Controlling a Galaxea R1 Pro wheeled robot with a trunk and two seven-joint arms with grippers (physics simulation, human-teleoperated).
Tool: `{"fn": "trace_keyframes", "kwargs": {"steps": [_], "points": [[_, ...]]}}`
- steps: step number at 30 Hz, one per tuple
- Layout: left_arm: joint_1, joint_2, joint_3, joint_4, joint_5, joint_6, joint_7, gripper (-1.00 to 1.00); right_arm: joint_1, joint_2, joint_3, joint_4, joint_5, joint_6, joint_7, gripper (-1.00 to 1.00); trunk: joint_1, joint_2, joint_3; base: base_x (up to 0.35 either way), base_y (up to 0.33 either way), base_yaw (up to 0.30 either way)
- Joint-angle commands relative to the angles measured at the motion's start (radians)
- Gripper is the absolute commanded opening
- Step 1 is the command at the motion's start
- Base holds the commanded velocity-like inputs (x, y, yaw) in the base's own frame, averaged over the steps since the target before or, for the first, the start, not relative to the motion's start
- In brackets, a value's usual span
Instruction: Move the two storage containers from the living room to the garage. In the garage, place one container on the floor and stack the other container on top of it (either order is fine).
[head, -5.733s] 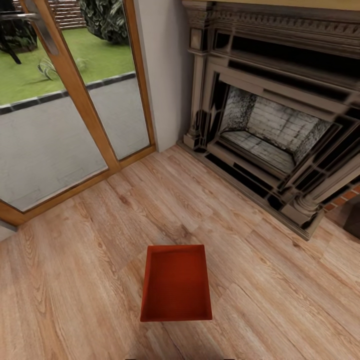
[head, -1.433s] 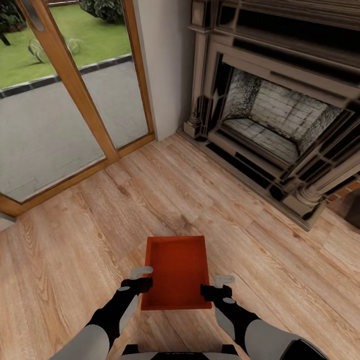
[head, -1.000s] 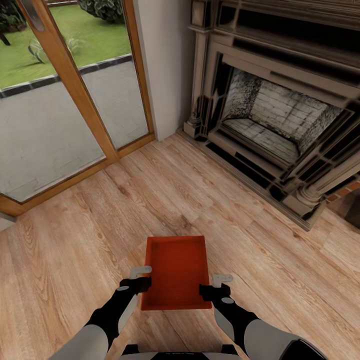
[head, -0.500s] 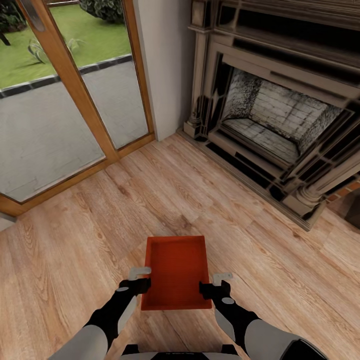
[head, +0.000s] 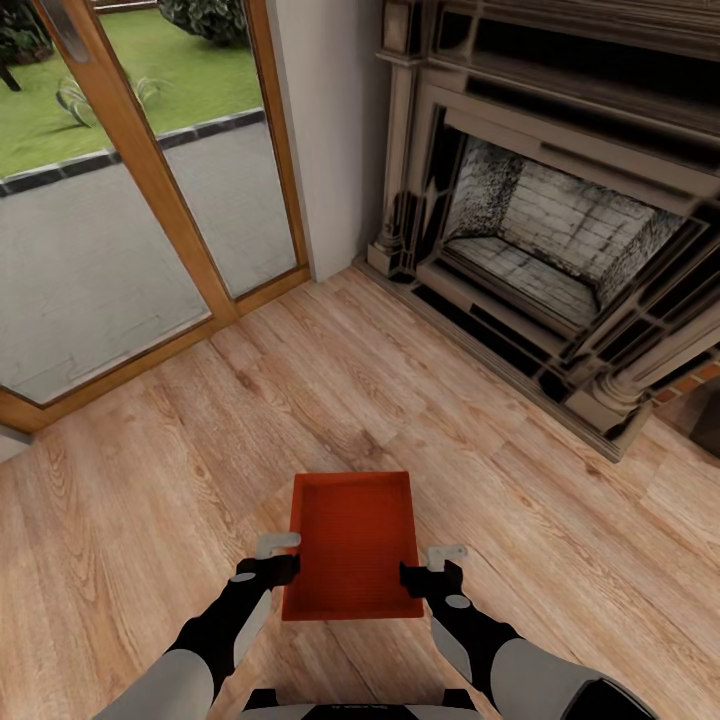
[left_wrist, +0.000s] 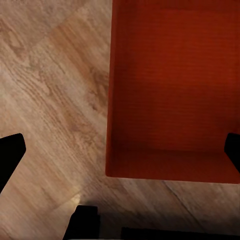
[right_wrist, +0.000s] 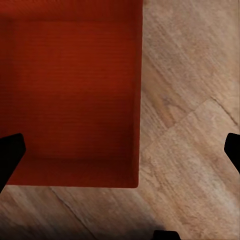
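One orange-red storage container (head: 350, 545) lies open-top on the light wood plank floor of the living room, just in front of me. My left gripper (head: 283, 562) hangs over its left long wall and my right gripper (head: 428, 570) over its right long wall, near the end closest to me. In the left wrist view the container (left_wrist: 175, 90) has its wall between the widely spread fingertips (left_wrist: 10, 155) of the left gripper (left_wrist: 120, 152). The right wrist view shows the container (right_wrist: 70, 90) likewise under the open right gripper (right_wrist: 120, 150). Neither gripper holds anything.
A stone fireplace (head: 560, 240) with a raised hearth stands ahead to the right. Wood-framed glass doors (head: 130, 200) fill the left, with a white wall strip (head: 335, 130) between them and the fireplace. Wood floor (head: 150, 520) surrounds the container.
Since the earliest frame the view has shifted and both arms have come in beside the container. Over the last second the grippers have barely shifted and the container has stayed put.
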Motion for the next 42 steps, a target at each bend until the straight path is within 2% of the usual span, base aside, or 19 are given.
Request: {"fn": "trace_keyframes", "kwargs": {"steps": [1, 7, 42], "points": [[0.0, 0.0, -0.004, -0.003, 0.008, 0.004, 0.006, 1.0, -0.001, -0.001, 0.008, 0.001, -0.009, -0.004, -0.004, 1.0, 0.0, 0.0, -0.001, 0.0, 0.0, 0.0], [0.0, 0.0, -0.004, -0.005, 0.008, 0.002, 0.006, 1.0, -0.001, 0.003, 0.005, 0.0, -0.009, -0.005, -0.004, 1.0, 0.0, 0.0, -0.001, 0.0, 0.0, 0.0], [0.0, 0.005, -0.001, 0.013, 0.009, 0.001, 0.005, 1.0, -0.001, -0.003, 0.002, -0.002, -0.009, -0.009, -0.006, 1.0, 0.134, -0.245, -0.11, 0.0, 0.0, 0.0]]}}
